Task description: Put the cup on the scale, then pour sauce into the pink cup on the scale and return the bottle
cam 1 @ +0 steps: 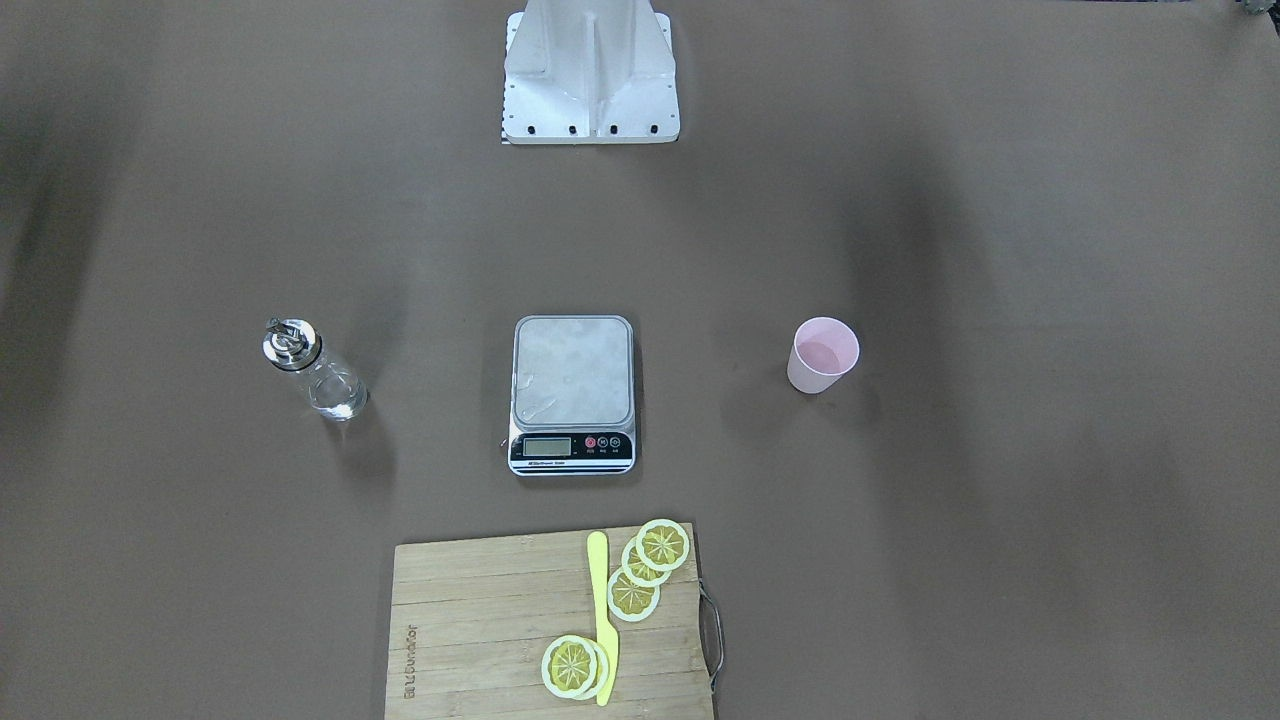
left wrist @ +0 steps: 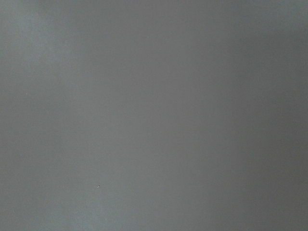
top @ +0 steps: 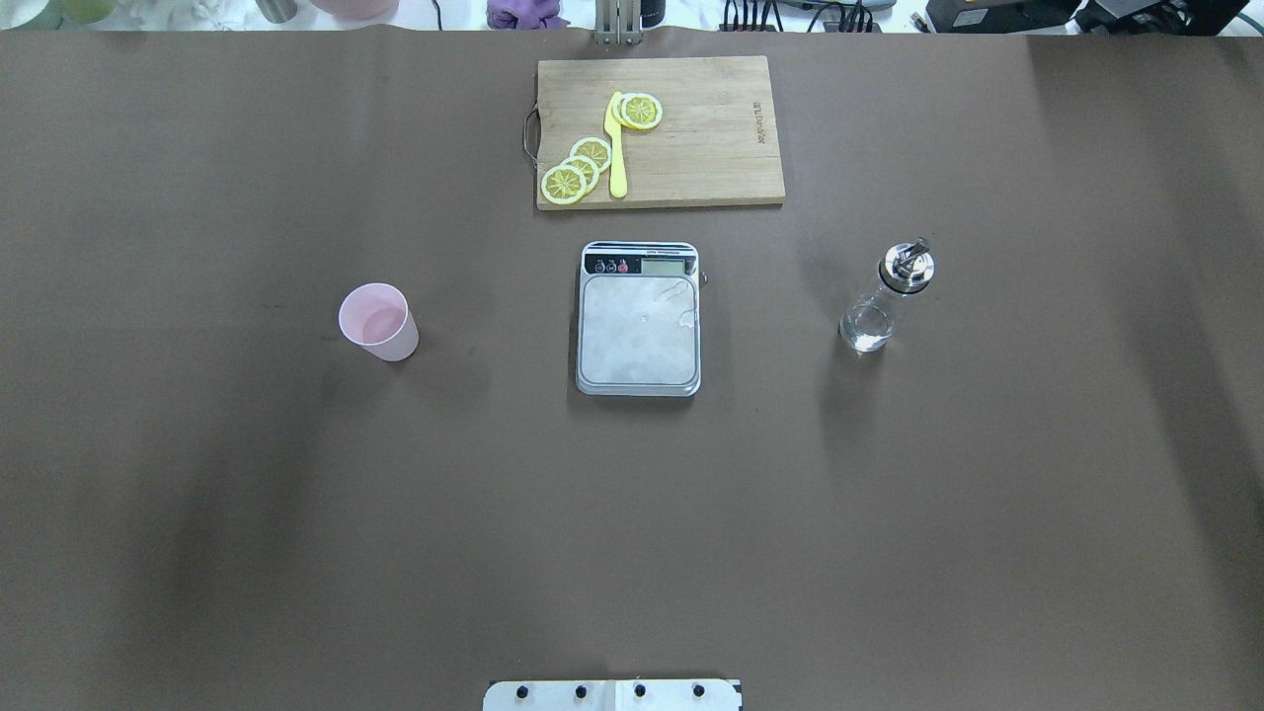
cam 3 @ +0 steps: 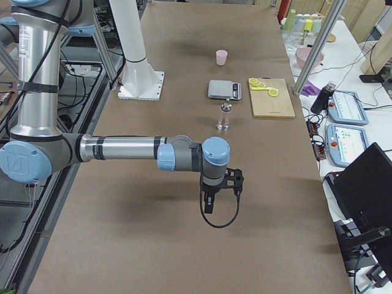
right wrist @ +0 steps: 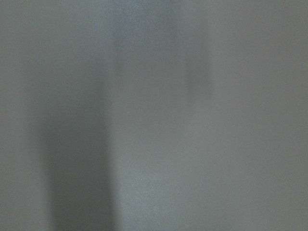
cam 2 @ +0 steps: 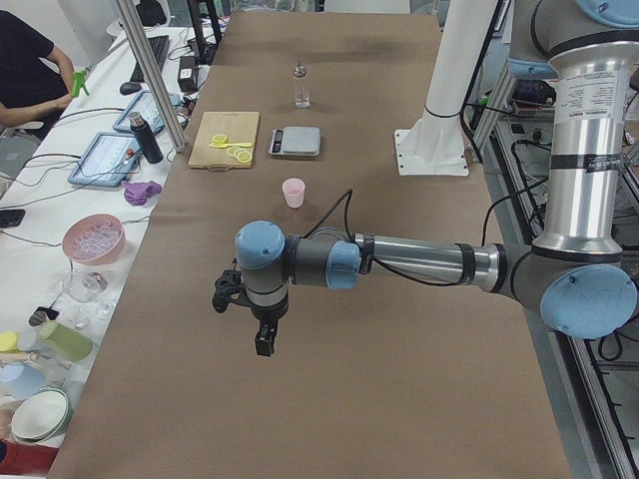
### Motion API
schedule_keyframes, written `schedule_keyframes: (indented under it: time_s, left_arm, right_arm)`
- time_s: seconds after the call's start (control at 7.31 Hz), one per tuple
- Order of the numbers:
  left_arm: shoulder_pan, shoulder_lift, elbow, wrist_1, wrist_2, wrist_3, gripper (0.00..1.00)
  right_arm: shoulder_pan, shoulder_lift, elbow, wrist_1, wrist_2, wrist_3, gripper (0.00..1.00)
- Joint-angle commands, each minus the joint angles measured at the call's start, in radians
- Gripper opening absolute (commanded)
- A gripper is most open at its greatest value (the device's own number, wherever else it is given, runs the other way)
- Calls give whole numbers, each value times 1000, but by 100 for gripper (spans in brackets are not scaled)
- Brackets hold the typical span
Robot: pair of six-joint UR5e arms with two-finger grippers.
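Observation:
The pale pink cup (top: 378, 321) stands upright on the brown table, left of the scale (top: 639, 318); it also shows in the front view (cam 1: 823, 355). The scale's steel platform is bare (cam 1: 573, 372). The clear glass bottle (top: 884, 299) with a metal pourer stands upright right of the scale, and shows in the front view (cam 1: 312, 370). My left gripper (cam 2: 258, 329) hangs above the table near its left end, far from the cup (cam 2: 294, 193). My right gripper (cam 3: 211, 196) hangs near the right end, away from the bottle (cam 3: 225, 116). I cannot tell whether either is open or shut.
A wooden cutting board (top: 660, 131) with lemon slices (top: 578, 169) and a yellow knife (top: 616, 148) lies beyond the scale. The robot's white base (cam 1: 590, 70) stands at the near edge. Side benches hold bowls, tablets and bottles (cam 2: 100, 170). Both wrist views show only blurred grey.

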Motion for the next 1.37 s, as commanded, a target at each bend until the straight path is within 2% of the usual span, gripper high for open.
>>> schedule_keyframes:
  time_s: [0.0,1.23]
  left_arm:
    - [0,1,1,0,0,1,98]
    - [2,-22,3,0,-12,-8,98]
  right_arm:
    - [0,2,0,0,0,0,100]
    - [0,9,12,0,-3,12,100]
